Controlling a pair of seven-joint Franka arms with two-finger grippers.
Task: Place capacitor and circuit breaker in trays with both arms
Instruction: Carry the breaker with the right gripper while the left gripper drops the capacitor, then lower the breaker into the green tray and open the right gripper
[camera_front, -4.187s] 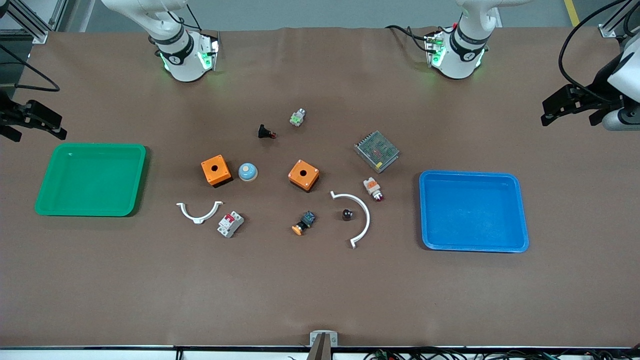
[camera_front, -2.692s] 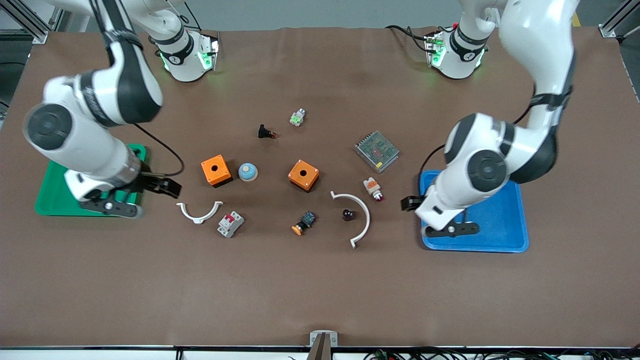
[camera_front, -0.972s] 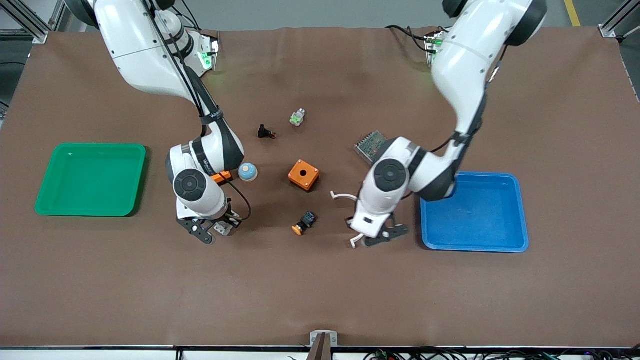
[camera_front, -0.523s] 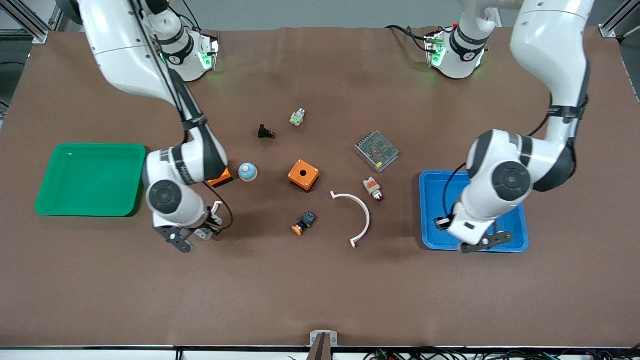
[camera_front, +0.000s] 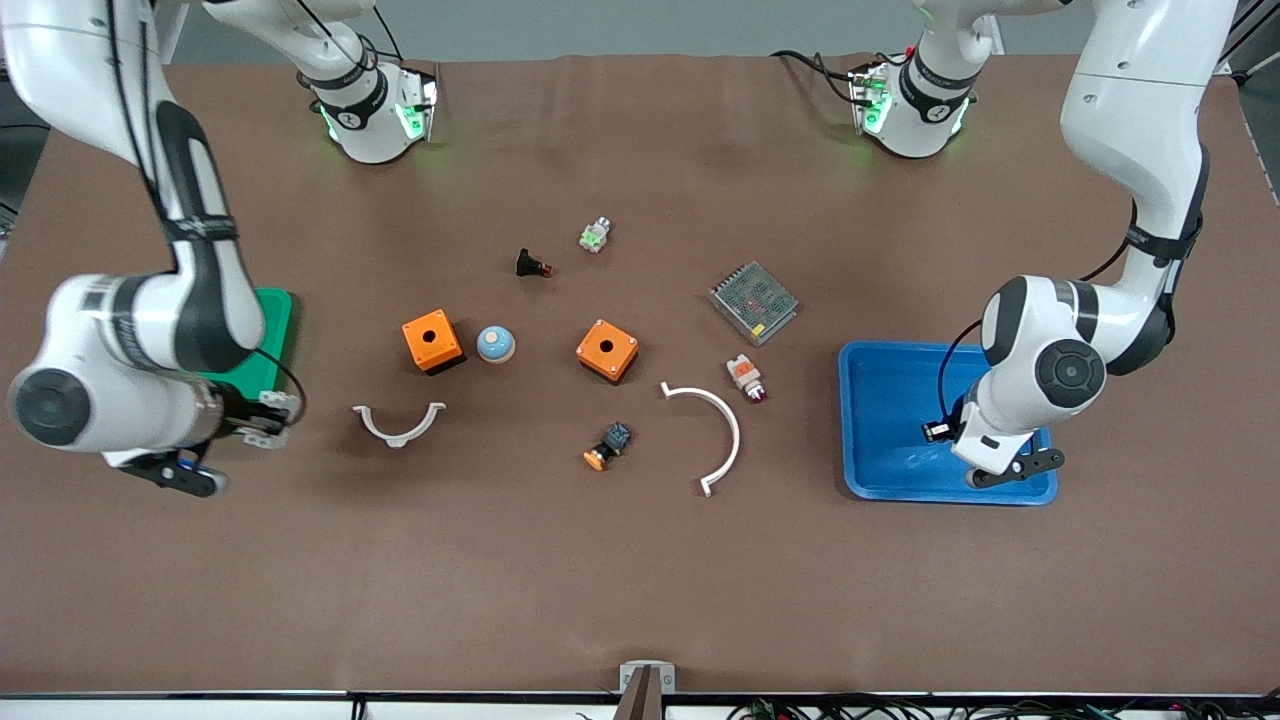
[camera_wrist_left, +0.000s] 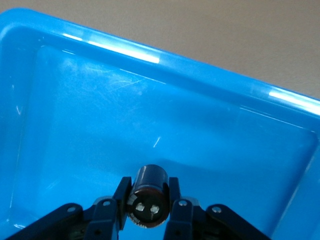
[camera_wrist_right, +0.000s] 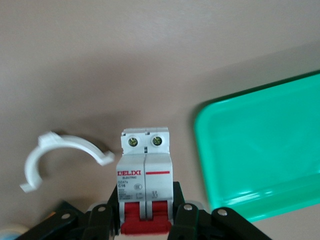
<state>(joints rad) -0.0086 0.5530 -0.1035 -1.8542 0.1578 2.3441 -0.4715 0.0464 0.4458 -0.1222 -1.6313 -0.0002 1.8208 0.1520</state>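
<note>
My left gripper (camera_wrist_left: 147, 206) is shut on the capacitor (camera_wrist_left: 149, 192), a tiny shiny black cylinder, and holds it over the blue tray (camera_wrist_left: 240, 135). In the front view that gripper (camera_front: 940, 432) hangs over the blue tray (camera_front: 880, 400), and the capacitor (camera_front: 937, 431) is a dark speck between its fingers. My right gripper (camera_wrist_right: 146, 214) is shut on the circuit breaker (camera_wrist_right: 145, 175), a white-grey block with red toggles. In the front view it (camera_front: 265, 420) is over the table beside the green tray (camera_front: 275, 330), holding the breaker (camera_front: 268, 418).
Between the trays lie two orange boxes (camera_front: 431, 340) (camera_front: 607, 350), a blue dome button (camera_front: 495, 343), two white curved clips (camera_front: 398, 424) (camera_front: 712, 430), a black-and-blue button with an orange cap (camera_front: 607, 446), a white-and-orange lamp (camera_front: 746, 377), a mesh power supply (camera_front: 753, 301), a black push-button (camera_front: 531, 264) and a small green-and-white part (camera_front: 594, 235).
Both arms came in, each took its part from the table and lifted it. The left carried the capacitor over the blue tray; the right carried the breaker toward the green tray.
</note>
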